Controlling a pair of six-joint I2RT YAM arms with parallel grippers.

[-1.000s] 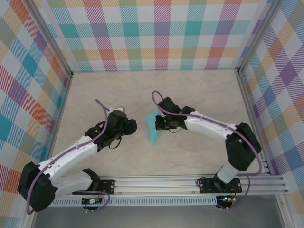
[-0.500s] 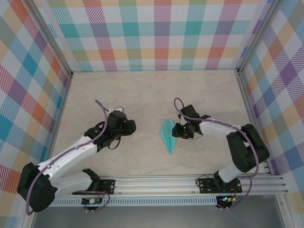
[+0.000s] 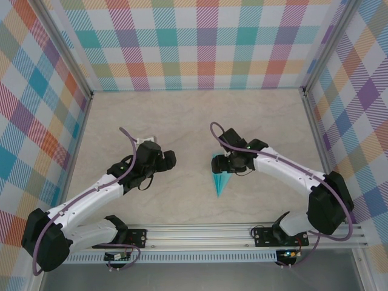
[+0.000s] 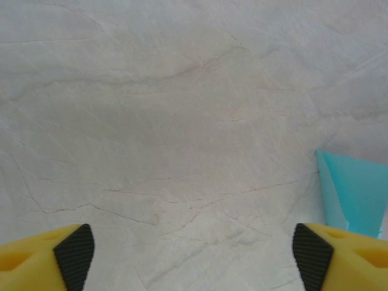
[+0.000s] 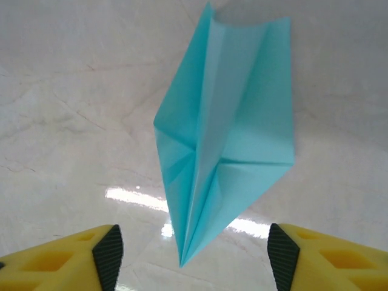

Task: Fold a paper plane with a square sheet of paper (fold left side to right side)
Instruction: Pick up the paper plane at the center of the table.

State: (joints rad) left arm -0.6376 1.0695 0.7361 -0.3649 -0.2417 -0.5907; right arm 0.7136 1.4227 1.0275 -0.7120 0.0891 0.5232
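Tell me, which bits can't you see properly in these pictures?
- Top view: the plane's wide end is covered by the right gripper.
- Top view: the plane's creases are too small to make out.
- Left wrist view: the plane is cut off by the right edge, and the left gripper's finger hides its near part.

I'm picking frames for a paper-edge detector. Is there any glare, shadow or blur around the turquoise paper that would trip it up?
Right wrist view: bright glare streaks sit on the glossy marble-patterned tabletop either side of the turquoise folded paper plane near its narrow end; its creases are sharp. Left wrist view: softer focus, with only a corner of the plane at the right edge. Top external view: even light, no glare on the plane.
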